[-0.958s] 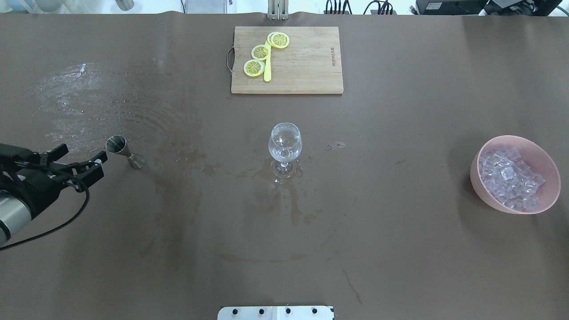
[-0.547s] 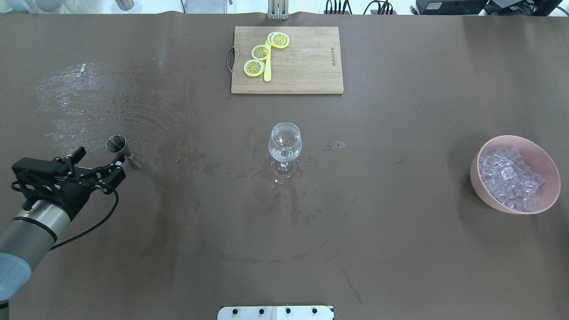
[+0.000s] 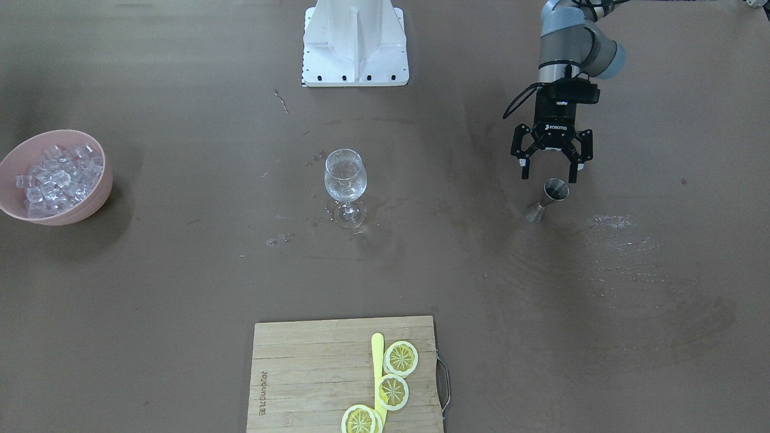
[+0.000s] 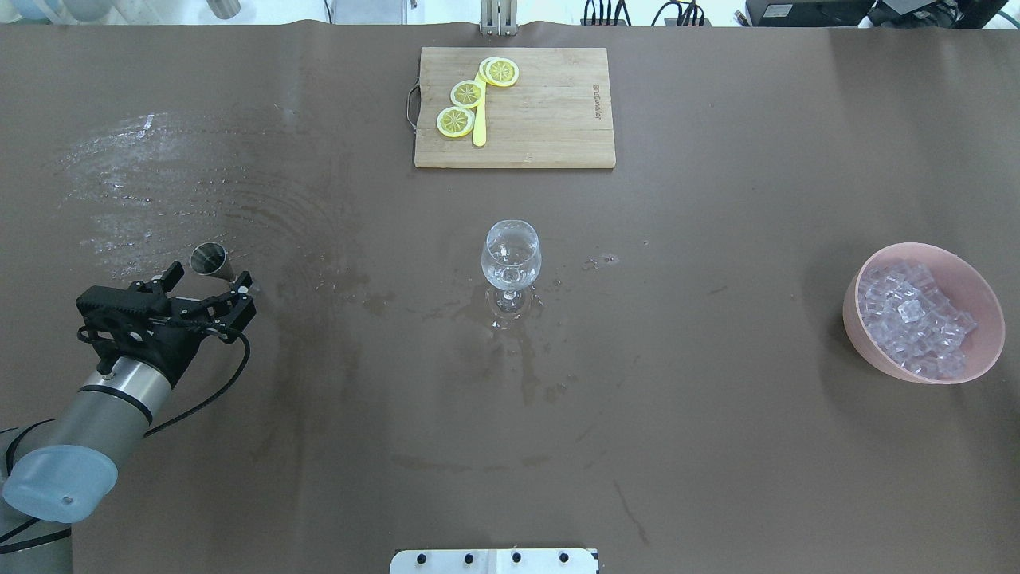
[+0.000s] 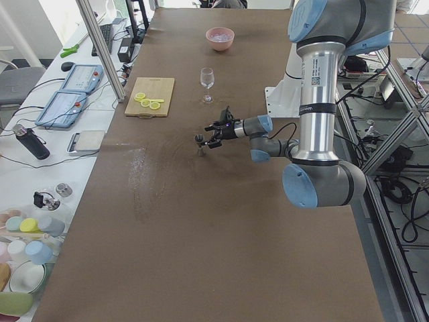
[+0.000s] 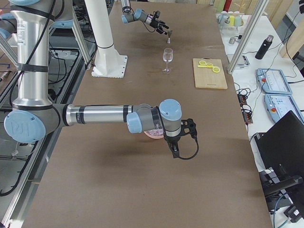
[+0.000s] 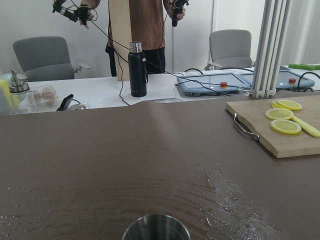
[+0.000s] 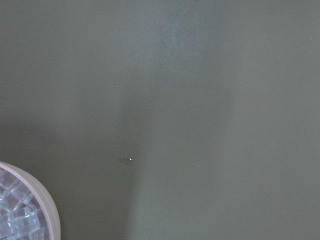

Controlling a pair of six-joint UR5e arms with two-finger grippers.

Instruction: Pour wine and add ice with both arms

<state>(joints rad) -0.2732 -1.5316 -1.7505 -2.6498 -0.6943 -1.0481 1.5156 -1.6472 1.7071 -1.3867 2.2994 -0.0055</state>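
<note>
Ice lay heaped in pink bowl at the table's end on the robot's right side, many clear cubes, none seen outside it. Stemmed glass stood upright near table centre, well apart from the bowl, wet marks around its foot.

Left gripper hung low over the table, pointing away from the robot, fingers spread wide and holding nothing. Steel jigger stood upright just beyond the fingertips, roughly in line with the gap between them, not touched. Left wrist view caught only its round rim at the bottom edge.

Right gripper showed only in the side view, hovering beside the bowl; its fingers were spread wide apart. Right wrist view looked down at bare table, bowl rim and ice in the lower left corner.

Cutting board with lemon slices sat at the far edge.
</note>
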